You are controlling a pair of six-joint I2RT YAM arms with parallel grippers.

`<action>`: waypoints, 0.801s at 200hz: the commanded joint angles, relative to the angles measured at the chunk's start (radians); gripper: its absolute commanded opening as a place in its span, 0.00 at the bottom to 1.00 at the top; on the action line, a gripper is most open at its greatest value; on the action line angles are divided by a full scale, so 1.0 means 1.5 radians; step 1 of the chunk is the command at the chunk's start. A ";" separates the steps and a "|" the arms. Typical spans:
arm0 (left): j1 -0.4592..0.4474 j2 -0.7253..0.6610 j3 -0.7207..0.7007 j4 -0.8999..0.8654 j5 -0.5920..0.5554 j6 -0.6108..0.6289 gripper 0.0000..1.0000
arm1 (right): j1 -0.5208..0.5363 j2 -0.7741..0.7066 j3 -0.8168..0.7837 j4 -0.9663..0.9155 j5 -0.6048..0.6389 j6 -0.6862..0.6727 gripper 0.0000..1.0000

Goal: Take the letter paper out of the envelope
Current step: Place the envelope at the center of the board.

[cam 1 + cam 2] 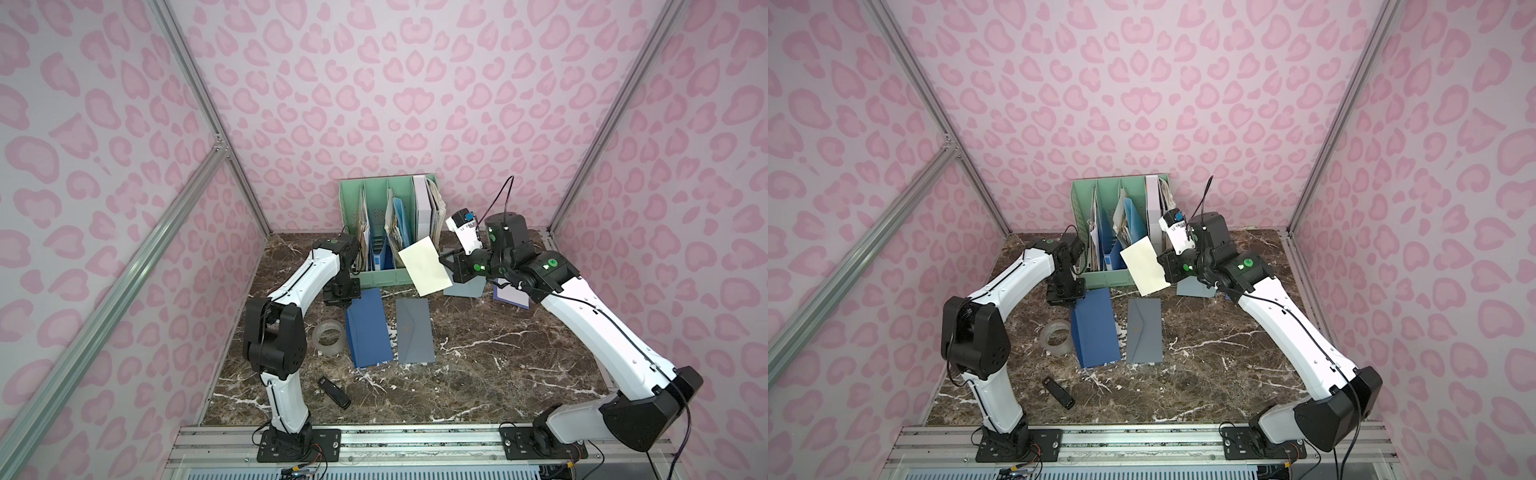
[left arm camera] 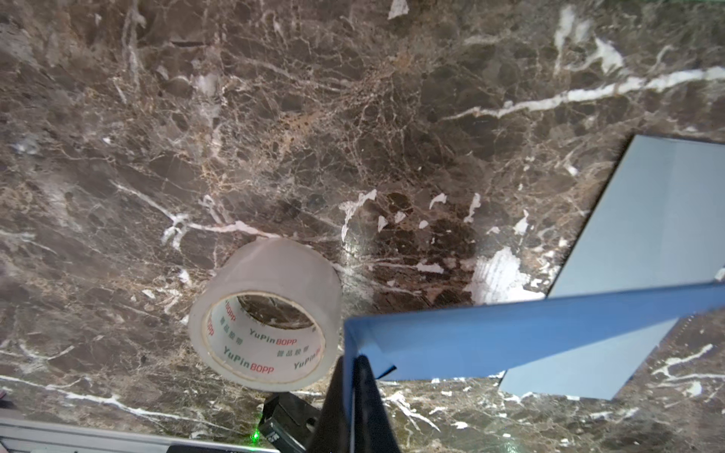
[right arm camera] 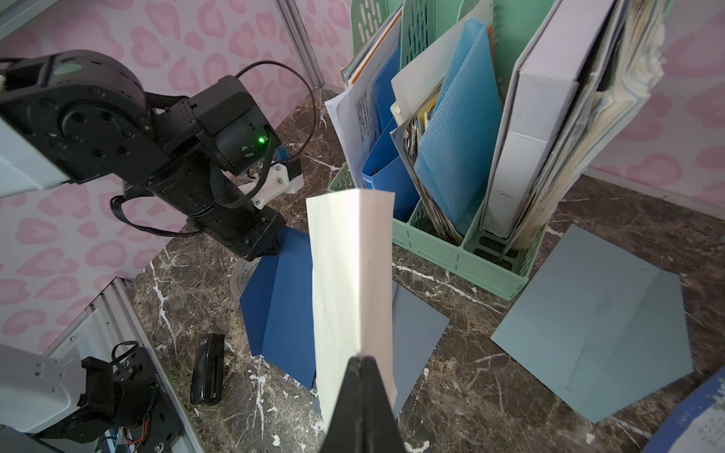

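A dark blue envelope (image 1: 368,328) (image 1: 1096,328) is tilted, its far end held up off the marble table. My left gripper (image 1: 345,300) (image 2: 355,361) is shut on its far corner, and the pinched blue edge (image 2: 510,337) shows between the fingers. The cream letter paper (image 1: 424,266) (image 1: 1145,266) (image 3: 349,274) hangs tilted in the air, clear of the envelope and in front of the green file rack. My right gripper (image 1: 446,261) (image 3: 359,362) is shut on the paper's right edge.
A grey envelope (image 1: 414,330) lies beside the blue one, another grey one (image 1: 465,286) under the right wrist. The green file rack (image 1: 374,279) stands at the back. A clear tape roll (image 1: 329,337) and a black stapler (image 1: 333,392) lie front left, and a printed card (image 1: 511,297) at the right.
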 commanded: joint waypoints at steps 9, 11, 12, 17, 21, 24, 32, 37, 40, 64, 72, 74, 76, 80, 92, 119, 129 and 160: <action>0.000 0.027 0.009 0.009 0.001 0.020 0.29 | -0.007 -0.005 -0.010 0.017 -0.007 0.010 0.00; 0.000 0.028 0.010 0.009 0.003 0.018 0.32 | -0.009 -0.005 -0.010 0.019 -0.008 0.011 0.00; 0.000 0.029 0.010 0.009 0.003 0.018 0.34 | -0.009 -0.005 -0.010 0.019 -0.008 0.011 0.00; 0.000 0.030 0.009 0.009 0.004 0.018 0.41 | -0.011 -0.005 -0.012 0.020 -0.010 0.013 0.00; -0.001 0.031 0.009 0.010 0.004 0.017 0.45 | -0.013 -0.006 -0.013 0.021 -0.011 0.013 0.00; -0.001 0.030 0.007 0.010 0.002 0.016 0.48 | -0.014 -0.006 -0.013 0.021 -0.012 0.014 0.00; -0.001 0.027 0.005 0.013 -0.002 0.014 0.53 | -0.016 -0.007 -0.014 0.023 -0.013 0.016 0.00; -0.001 0.025 0.006 0.012 -0.005 0.015 0.55 | -0.017 -0.007 -0.015 0.024 -0.014 0.015 0.00; -0.001 0.023 0.006 0.012 -0.007 0.015 0.57 | -0.018 -0.007 -0.015 0.024 -0.014 0.017 0.00; 0.000 0.015 0.021 0.002 -0.018 0.018 0.59 | -0.027 -0.007 -0.019 0.030 -0.023 0.021 0.00; 0.000 0.010 0.030 -0.005 -0.023 0.015 0.59 | -0.030 -0.007 -0.022 0.034 -0.030 0.024 0.00; -0.001 0.009 0.032 -0.007 -0.024 0.013 0.59 | -0.031 -0.007 -0.023 0.034 -0.032 0.025 0.00; -0.001 0.007 0.034 -0.008 -0.024 0.012 0.59 | -0.033 -0.007 -0.023 0.034 -0.033 0.025 0.00; -0.001 0.002 0.039 -0.011 -0.024 0.009 0.59 | -0.037 -0.008 -0.023 0.037 -0.040 0.026 0.00; 0.000 -0.019 0.050 -0.012 -0.009 -0.001 0.59 | -0.057 -0.007 -0.027 0.049 -0.071 0.036 0.00; -0.001 -0.084 0.068 0.028 0.088 -0.037 0.62 | -0.112 0.007 -0.011 0.073 -0.157 0.070 0.00; -0.001 -0.109 0.063 0.067 0.141 -0.057 0.64 | -0.137 0.009 -0.009 0.092 -0.192 0.094 0.00; -0.001 -0.164 0.029 0.234 0.316 -0.135 0.65 | -0.212 0.000 -0.047 0.220 -0.338 0.208 0.00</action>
